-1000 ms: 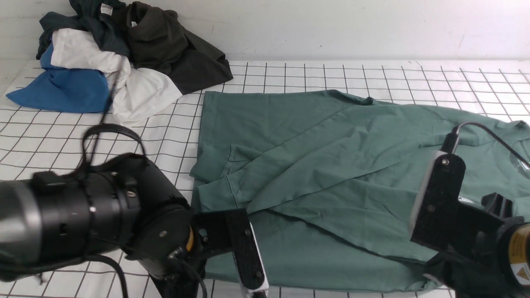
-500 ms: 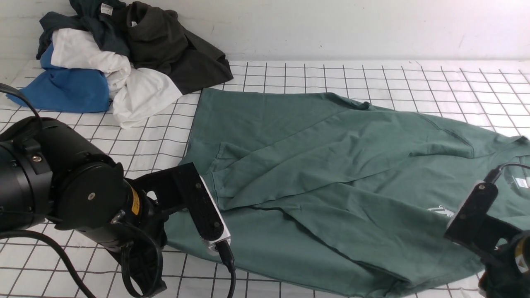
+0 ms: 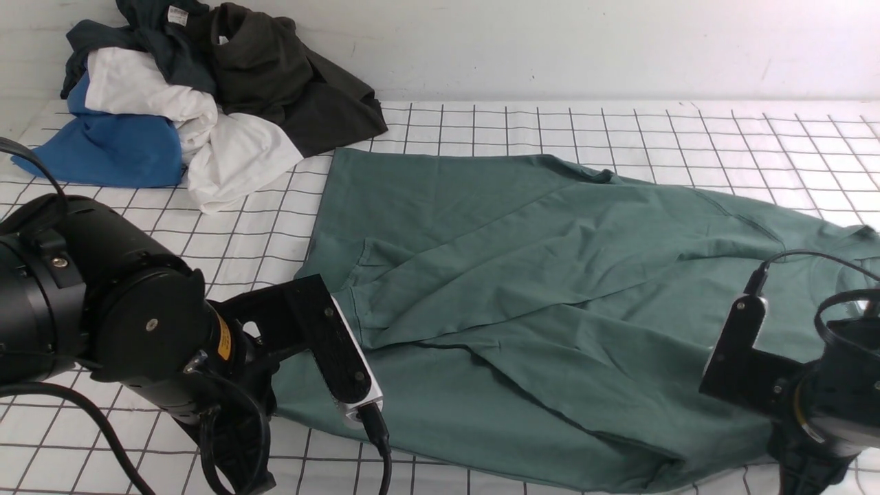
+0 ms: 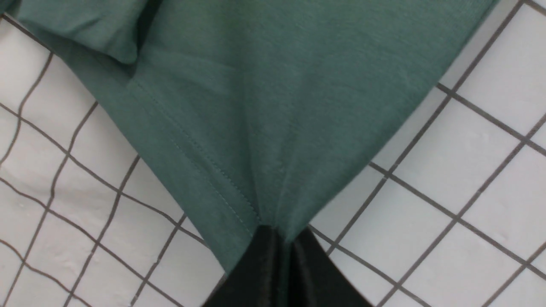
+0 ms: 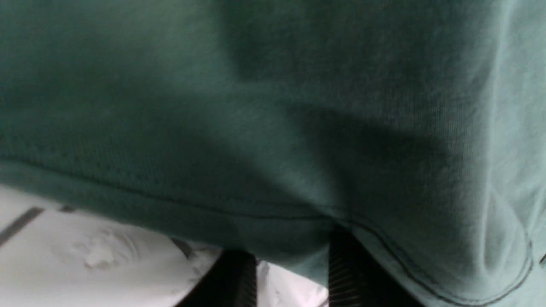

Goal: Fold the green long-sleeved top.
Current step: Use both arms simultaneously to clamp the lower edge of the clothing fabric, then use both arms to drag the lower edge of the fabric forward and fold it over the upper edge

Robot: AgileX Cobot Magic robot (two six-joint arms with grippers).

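Note:
The green long-sleeved top (image 3: 522, 275) lies spread across the gridded table, with one sleeve folded slantwise over the body. My left gripper (image 4: 281, 238) is shut on a hem corner of the top (image 4: 256, 128), at its near left end a hand's breadth above the table. My right gripper (image 5: 294, 273) is at the top's near right edge; its two ribbed fingers (image 5: 354, 277) stand apart, and the stitched edge of the top (image 5: 273, 128) drapes over the gap between them. In the front view both sets of fingers are hidden under the wrists.
A pile of other clothes sits at the back left: a blue piece (image 3: 103, 151), a white one (image 3: 227, 158), a dark olive-brown garment (image 3: 289, 82) and a dark teal one (image 3: 158, 34). A wall runs behind the white gridded table cover (image 3: 550, 124).
My left arm drew the hem corner to the left, then held still. My right gripper's fingers have parted, and that arm has shifted, now covering the chest logo.

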